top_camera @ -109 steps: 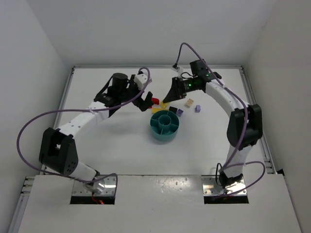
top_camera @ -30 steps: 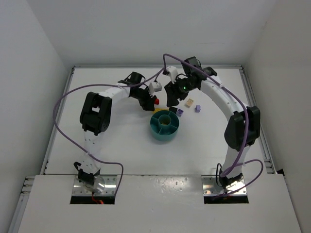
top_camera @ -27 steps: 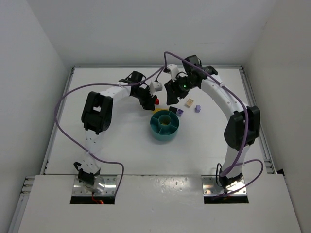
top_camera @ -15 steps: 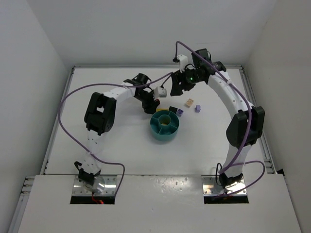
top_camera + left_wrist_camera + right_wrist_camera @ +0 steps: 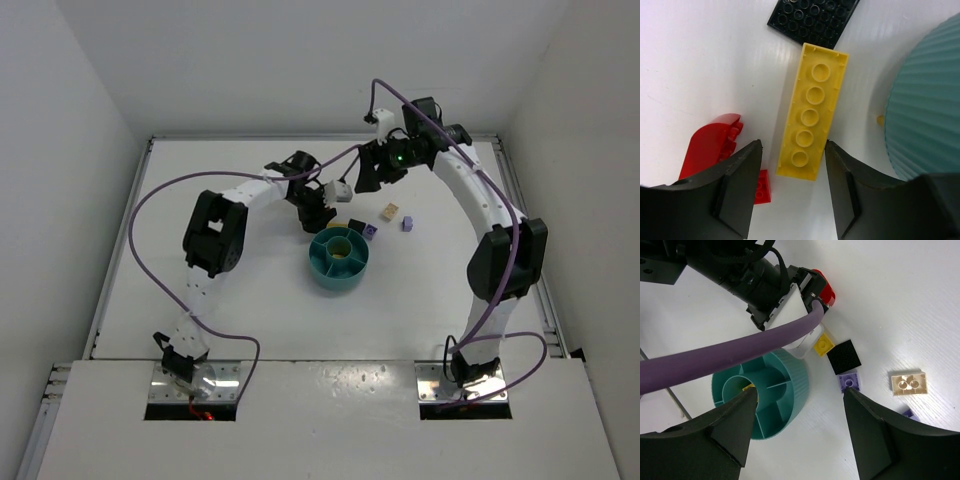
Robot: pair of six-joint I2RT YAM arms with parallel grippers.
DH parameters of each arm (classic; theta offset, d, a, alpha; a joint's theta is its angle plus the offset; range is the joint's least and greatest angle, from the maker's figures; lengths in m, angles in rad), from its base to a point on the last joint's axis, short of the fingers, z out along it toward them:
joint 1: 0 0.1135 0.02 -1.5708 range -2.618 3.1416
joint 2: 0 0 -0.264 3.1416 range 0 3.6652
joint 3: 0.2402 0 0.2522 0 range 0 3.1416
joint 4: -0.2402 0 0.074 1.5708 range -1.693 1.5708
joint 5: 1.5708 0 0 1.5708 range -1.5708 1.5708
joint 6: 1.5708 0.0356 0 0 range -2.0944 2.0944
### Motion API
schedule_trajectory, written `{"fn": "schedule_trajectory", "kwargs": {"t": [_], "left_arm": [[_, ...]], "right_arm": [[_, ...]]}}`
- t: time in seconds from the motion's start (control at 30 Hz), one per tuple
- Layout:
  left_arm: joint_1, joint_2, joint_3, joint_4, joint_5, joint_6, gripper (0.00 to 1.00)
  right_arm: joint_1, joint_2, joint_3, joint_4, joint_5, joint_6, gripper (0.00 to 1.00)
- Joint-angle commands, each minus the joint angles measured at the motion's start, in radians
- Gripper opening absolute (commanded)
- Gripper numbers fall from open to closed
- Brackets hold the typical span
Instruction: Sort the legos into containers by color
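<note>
ribbed plastic dish (image 5: 925, 115), glossy yellow brick (image 5: 812, 112)

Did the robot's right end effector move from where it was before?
Yes. In the top view the right end effector has backed away from the teal dish, which stayed put, and now sits farther from it, toward the top of the picture.

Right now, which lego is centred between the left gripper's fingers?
The yellow lego: long, five studs, end inside the open left gripper; red ones sit aside, black one beyond.
</note>
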Motion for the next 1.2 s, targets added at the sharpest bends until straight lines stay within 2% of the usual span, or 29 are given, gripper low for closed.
{"fn": "schedule_trajectory", "kwargs": {"t": [0.0, 0.13, 0.27, 0.33, 0.47, 0.63, 0.87, 1.17], "left_arm": [[-0.041, 0.027, 0.026, -0.013, -0.052, -0.005, 0.59], [-0.041, 0.037, 0.044, -0.013, -0.074, -0.025, 0.53], [-0.041, 0.046, 0.044, -0.013, -0.083, -0.025, 0.39], [-0.041, 0.046, 0.044, -0.013, -0.092, -0.034, 0.35], [-0.041, 0.046, 0.022, -0.013, -0.111, -0.034, 0.18], [-0.032, 0.024, -0.002, -0.013, -0.102, -0.034, 0.13], [0.043, -0.046, -0.014, 0.008, -0.016, -0.090, 0.06], [0.089, -0.170, -0.072, 0.143, 0.027, -0.192, 0.04]], "right_arm": [[-0.006, 0.004, 0.035, 0.033, -0.026, 0.007, 0.71], [-0.015, 0.004, 0.035, 0.024, -0.026, -0.002, 0.71], [-0.015, 0.004, 0.017, 0.024, -0.016, -0.002, 0.71], [-0.015, 0.004, 0.004, 0.024, -0.003, -0.002, 0.71], [-0.034, 0.013, -0.006, 0.035, 0.008, 0.030, 0.71], [-0.054, 0.022, -0.006, 0.055, -0.006, 0.053, 0.71], [-0.054, 0.042, -0.006, 0.073, -0.067, 0.073, 0.71], [-0.054, 0.064, 0.003, 0.102, -0.096, 0.115, 0.71]]}}
